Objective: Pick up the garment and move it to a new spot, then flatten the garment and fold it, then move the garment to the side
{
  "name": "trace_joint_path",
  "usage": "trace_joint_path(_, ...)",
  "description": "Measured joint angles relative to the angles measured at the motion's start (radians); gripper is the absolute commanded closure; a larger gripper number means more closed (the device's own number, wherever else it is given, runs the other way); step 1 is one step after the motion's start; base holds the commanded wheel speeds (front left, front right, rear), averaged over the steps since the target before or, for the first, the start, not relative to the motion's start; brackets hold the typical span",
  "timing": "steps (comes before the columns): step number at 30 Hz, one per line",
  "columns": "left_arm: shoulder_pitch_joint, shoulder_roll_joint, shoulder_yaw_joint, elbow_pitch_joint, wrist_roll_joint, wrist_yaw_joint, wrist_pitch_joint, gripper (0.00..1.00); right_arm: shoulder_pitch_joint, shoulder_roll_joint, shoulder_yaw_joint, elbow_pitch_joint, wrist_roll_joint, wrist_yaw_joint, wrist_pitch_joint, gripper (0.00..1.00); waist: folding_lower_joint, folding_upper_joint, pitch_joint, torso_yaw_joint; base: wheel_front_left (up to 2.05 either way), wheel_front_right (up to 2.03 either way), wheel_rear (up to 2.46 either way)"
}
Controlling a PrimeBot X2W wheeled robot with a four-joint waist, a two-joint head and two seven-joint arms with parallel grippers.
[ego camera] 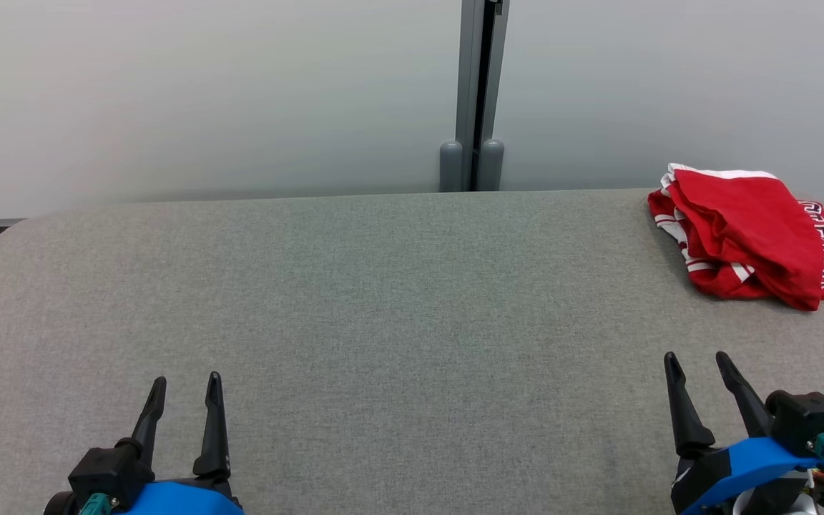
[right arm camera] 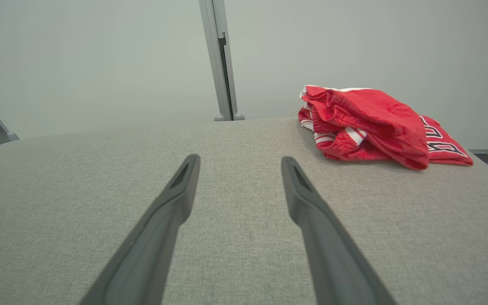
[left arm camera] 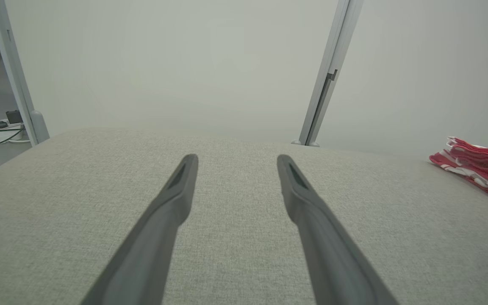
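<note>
Left tool [ego camera: 187, 377] and right tool [ego camera: 695, 355] spread, empty; garment [ego camera: 741, 229] cropped at head view's right edge.

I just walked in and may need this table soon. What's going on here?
Nothing is being handled right now. A red garment with white stripes and lettering lies loosely bunched at the far right of the grey padded table. The left gripper and right gripper both sit at the near edge, fingers apart and holding nothing, well short of the garment. The right one is nearer to it.
</note>
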Motion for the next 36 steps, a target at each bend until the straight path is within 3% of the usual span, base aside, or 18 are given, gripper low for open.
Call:
trace_joint_path(8,0.000,0.002,-0.005,0.000,-0.007,-0.002,0.000,0.00,-0.002,0.000,0.012,0.007,0.003,0.000,-0.002,0.00,0.0000,0.0000,0.000,-0.005,0.00,0.00,0.00)
trace_joint_path(9,0.001,0.000,-0.005,0.003,-0.008,-0.002,0.000,1.00,-0.001,0.000,0.012,0.009,0.003,0.000,-0.001,1.00,0.0001,0.0000,-0.001,-0.005,0.00,0.00,0.00)
trace_joint_path(17,0.040,-0.021,-0.004,0.069,-0.016,-0.002,0.010,1.00,0.031,0.009,0.012,0.083,0.011,0.000,0.010,1.00,0.0000,0.0000,0.000,-0.006,0.00,0.00,0.00)
trace_joint_path(36,0.024,-0.037,0.038,0.047,-0.330,-0.009,0.099,1.00,0.023,0.009,0.005,0.079,0.354,0.000,0.051,1.00,0.0000,0.0000,0.001,-0.007,0.00,0.00,0.00)
